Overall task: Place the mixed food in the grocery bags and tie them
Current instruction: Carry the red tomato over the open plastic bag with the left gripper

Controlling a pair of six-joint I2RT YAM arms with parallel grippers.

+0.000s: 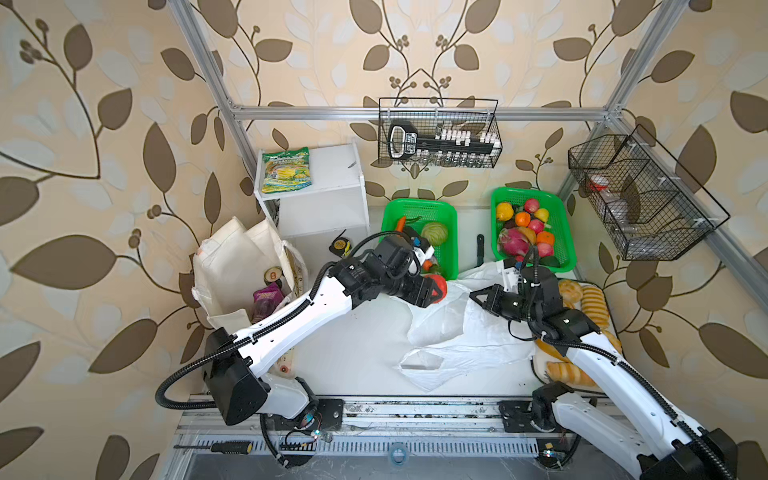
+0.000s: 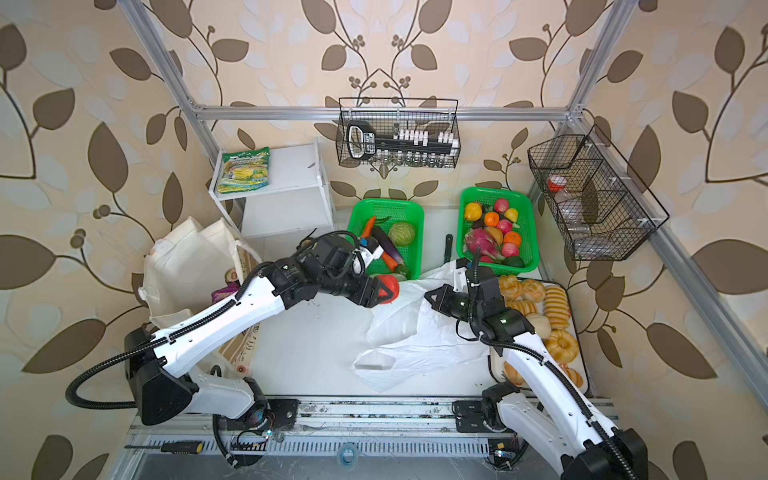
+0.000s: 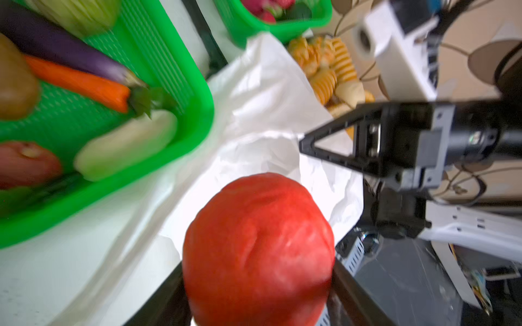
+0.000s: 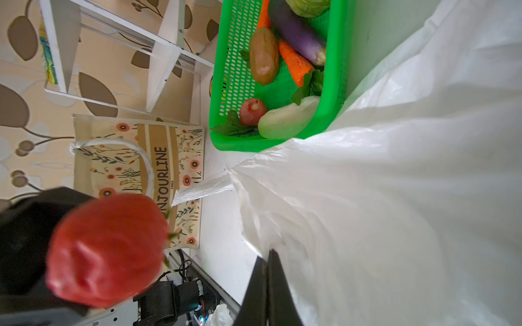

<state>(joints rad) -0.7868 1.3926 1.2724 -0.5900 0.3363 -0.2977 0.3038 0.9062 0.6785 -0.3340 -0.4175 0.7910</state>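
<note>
Left gripper point(image 1: 434, 291) seen closed on the tomato point(image 1: 440, 286), which is clamped between both fingers and held clear of the table; the fruit fills the left wrist view point(image 3: 257, 248) and is noted blurred in the right wrist view point(image 4: 107, 248). Tomato held just off the near corner of the vegetable basket point(image 1: 415, 204), at the edge of the plastic bag point(image 1: 440, 324). Right gripper point(image 1: 474, 296) seen with jaws pressed together, tips pointed toward the tomato, near it but apart; the bag's film is gathered up to these tips point(image 4: 269, 262) and appears pinched there, with the rest of the bag spread crumpled over the table between the two arms. In the basket are noted the cabbage point(image 1: 434, 233), the potato point(image 4: 264, 59), an eggplant point(image 4: 296, 31), a carrot point(image 4: 293, 63), a pale long vegetable point(image 4: 288, 117) and a small red fruit point(image 4: 253, 111). The tote point(image 1: 232, 270) stands open at the far left, beside the white shelf point(image 1: 324, 195); inside it the can point(image 1: 272, 275) and the purple pouch point(image 1: 268, 300) are seen. A yellow-green packet point(image 1: 286, 170) lies on top of the shelf. A second basket point(image 1: 563, 216) holding fruit sits to the right of the first. Bread rolls point(image 1: 594, 305) are partly covered by the right arm.
</note>
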